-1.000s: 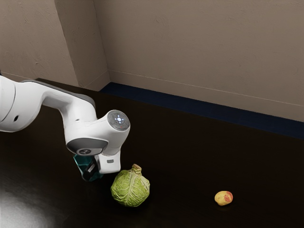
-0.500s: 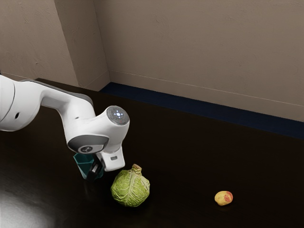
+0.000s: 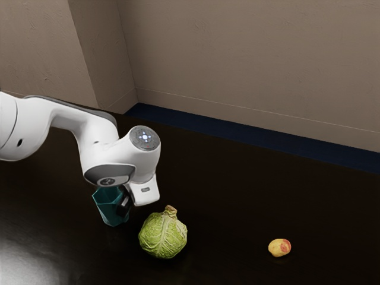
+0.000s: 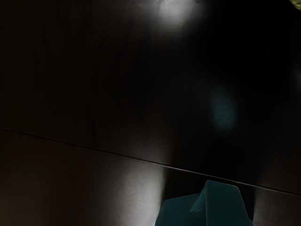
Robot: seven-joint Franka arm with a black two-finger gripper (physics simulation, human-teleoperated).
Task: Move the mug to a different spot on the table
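Dark glossy table [image 3: 249,196], with a green cabbage [image 3: 162,236] nearest and a small yellow-red fruit [image 3: 279,247] well apart at its three o'clock. Just beyond, at the cabbage's ten o'clock, teal mug [image 3: 105,209] under the white arm [image 3: 71,127], black fingers [image 3: 123,205] closed on it, near the cabbage but apart. Beige walls [image 3: 249,53] farthest back.

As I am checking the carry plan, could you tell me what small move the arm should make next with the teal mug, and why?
I would lift a little higher first. The black two-finger gripper holds the teal faceted mug seemingly just off the dark table, and the green leafy cabbage sits close on the exterior view's right, so moving sideways this low could bump it.
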